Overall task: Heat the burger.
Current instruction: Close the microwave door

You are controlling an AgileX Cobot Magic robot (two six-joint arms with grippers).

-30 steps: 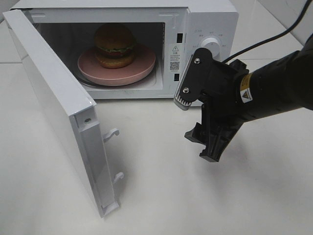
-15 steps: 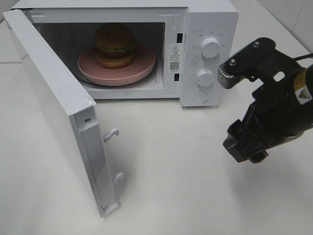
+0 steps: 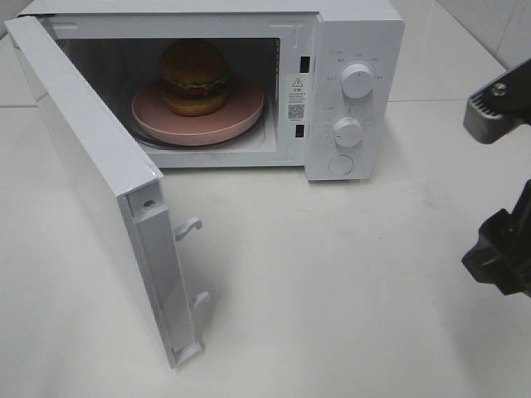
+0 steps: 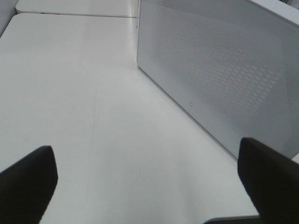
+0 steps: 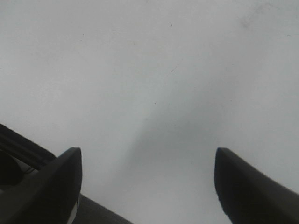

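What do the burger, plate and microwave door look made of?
Burger: probably a plastic or foam prop; the bun is uniformly glossy. Plate: pink, smooth, low sheen; ceramic or plastic, can't tell. Microwave door: white painted metal or plastic frame, with a perforated mesh window.

The exterior camera is looking down from high in front at the microwave (image 3: 353,33) and table (image 3: 332,290). The left wrist camera is facing the open door (image 4: 219,79) from close by. The right wrist camera is pointing at the table alone, which all views are sharing.
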